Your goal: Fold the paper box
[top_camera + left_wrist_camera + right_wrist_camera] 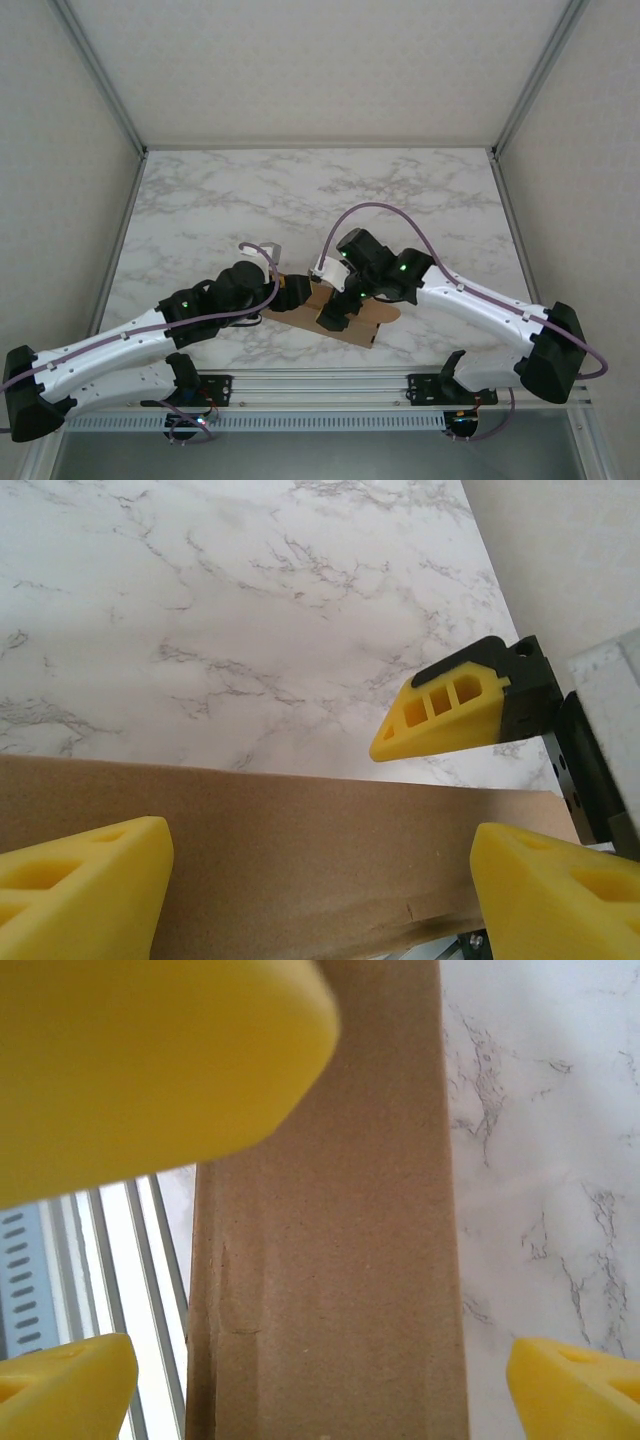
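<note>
nothing readable anywhere, no print, label, brand or number; the paper box (330, 1260) is plain brown card, unmarked.

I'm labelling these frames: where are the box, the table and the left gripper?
box (340, 1260): right wrist view, middle of its brown panel.
table (300, 190): top view, bare marble beyond the arms.
left gripper (320, 845): left wrist view, midway between its jaws.

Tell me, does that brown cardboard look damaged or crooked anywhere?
The paper box lies skewed to the edges of the table, close to the front rim. The right wrist view shows a short crease kinking the board near its left edge. Nothing else stands out.
</note>
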Available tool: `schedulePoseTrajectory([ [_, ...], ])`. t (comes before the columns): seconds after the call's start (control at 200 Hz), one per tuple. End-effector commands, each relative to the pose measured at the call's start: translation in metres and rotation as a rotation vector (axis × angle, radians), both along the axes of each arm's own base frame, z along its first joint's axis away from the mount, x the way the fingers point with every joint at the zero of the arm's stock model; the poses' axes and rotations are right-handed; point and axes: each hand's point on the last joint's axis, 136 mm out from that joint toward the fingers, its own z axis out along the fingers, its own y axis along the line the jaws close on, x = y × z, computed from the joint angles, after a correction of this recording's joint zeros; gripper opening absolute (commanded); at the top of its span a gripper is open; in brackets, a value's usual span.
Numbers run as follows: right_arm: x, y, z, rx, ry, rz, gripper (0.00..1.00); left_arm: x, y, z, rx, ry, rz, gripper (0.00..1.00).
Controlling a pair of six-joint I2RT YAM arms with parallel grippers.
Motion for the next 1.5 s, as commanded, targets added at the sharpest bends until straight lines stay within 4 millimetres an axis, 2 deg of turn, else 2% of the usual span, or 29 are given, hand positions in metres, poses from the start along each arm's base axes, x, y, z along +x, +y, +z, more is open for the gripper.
schedulePoseTrajectory([
  [0.0, 0.004, -0.006, -0.018, -0.087, -0.069, 0.018, 0.9, 0.003, 0.005, -0.005, 0.038, 0.002, 0.02, 0.78],
  [0.205, 0.026, -0.01, -0.022, -0.134, -0.226, 0.028, 0.75, 0.003, 0.011, 0.002, 0.035, -0.014, 0.039, 0.78],
  [0.275, 0.028, -0.008, -0.021, -0.133, -0.254, 0.057, 0.69, 0.004, 0.014, 0.004, 0.032, -0.021, 0.045, 0.79],
  [0.315, 0.029, -0.006, -0.021, -0.139, -0.263, 0.075, 0.59, 0.005, 0.015, 0.004, 0.033, -0.024, 0.048, 0.79],
  [0.441, 0.034, 0.001, -0.025, -0.153, -0.268, 0.107, 0.52, 0.009, 0.017, 0.004, 0.038, -0.031, 0.061, 0.79],
  [0.606, 0.047, 0.009, -0.028, -0.146, -0.294, 0.12, 0.35, 0.021, 0.025, 0.023, 0.009, -0.064, 0.106, 0.8],
  [0.711, 0.058, 0.01, -0.022, -0.132, -0.305, 0.11, 0.35, 0.03, 0.037, 0.046, -0.013, -0.11, 0.152, 0.81],
  [0.871, 0.078, 0.01, -0.019, -0.132, -0.303, 0.108, 0.4, 0.049, 0.056, 0.086, -0.078, -0.176, 0.223, 0.84],
  [0.986, 0.09, 0.013, -0.021, -0.14, -0.299, 0.128, 0.43, 0.066, 0.062, 0.097, -0.105, -0.186, 0.256, 0.84],
  [1.212, 0.118, 0.02, -0.022, -0.109, -0.298, 0.116, 0.43, 0.102, 0.057, 0.078, -0.228, -0.088, 0.286, 0.84],
  [1.392, 0.123, 0.025, -0.031, -0.121, -0.279, 0.133, 0.43, 0.105, 0.04, 0.058, -0.35, 0.012, 0.248, 0.82],
  [1.497, 0.124, 0.026, -0.037, -0.124, -0.269, 0.138, 0.44, 0.105, 0.037, 0.046, -0.37, 0.045, 0.249, 0.82],
])
